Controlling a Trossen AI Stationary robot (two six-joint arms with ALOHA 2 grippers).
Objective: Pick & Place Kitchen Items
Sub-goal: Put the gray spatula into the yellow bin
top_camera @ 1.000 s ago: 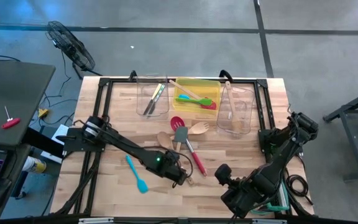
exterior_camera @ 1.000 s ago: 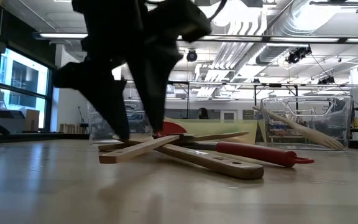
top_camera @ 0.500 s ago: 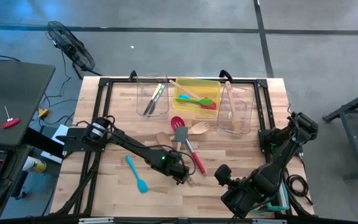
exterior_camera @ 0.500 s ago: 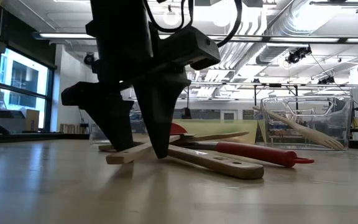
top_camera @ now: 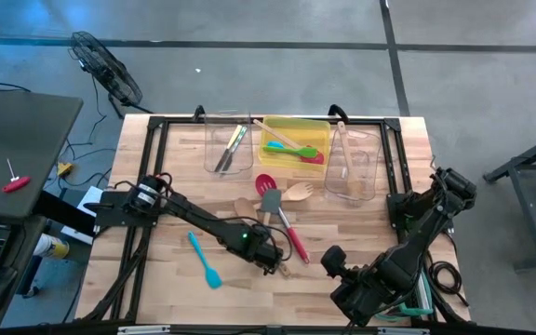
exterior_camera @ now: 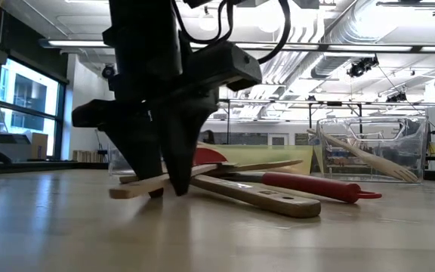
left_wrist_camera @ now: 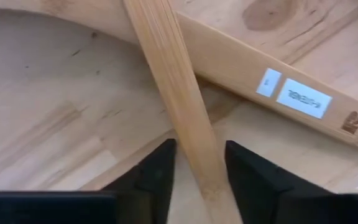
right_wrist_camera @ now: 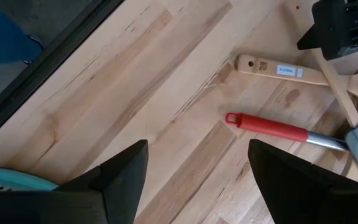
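Observation:
Several utensils lie crossed at the table's middle: pale wooden ones (top_camera: 249,209), a grey spatula with a wooden handle (top_camera: 288,233) and a red spatula (top_camera: 265,182). My left gripper (top_camera: 270,261) stands over their near ends, fingers down on the table, closing on one wooden handle (left_wrist_camera: 182,118). That handle crosses over a second, labelled wooden handle (left_wrist_camera: 291,96). A blue spatula (top_camera: 204,259) lies alone to the left. My right gripper (right_wrist_camera: 194,180) is open and empty near the table's front right (top_camera: 335,262). My left gripper is closing its two fingers on the slim wooden handle near its free end (left_wrist_camera: 199,163). The fingers come from above, pointing down, and lie across the handle. The handle's free end (exterior_camera: 119,193) sticks out just above the table, and its far part rests on the other utensils.
Along the far edge stand a clear bin (top_camera: 229,144) with metal cutlery, a yellow bin (top_camera: 296,141) with coloured spatulas and a clear bin (top_camera: 354,163) with wooden utensils. Bare tabletop (top_camera: 166,265) lies at the front left. A teal-handled thing (right_wrist_camera: 11,180) shows beside my right gripper.
My left gripper has come down onto the table with a finger on each side of the wooden handle. Its fingers are closing on the handle. The handle's free end has shifted a little sideways along the table.

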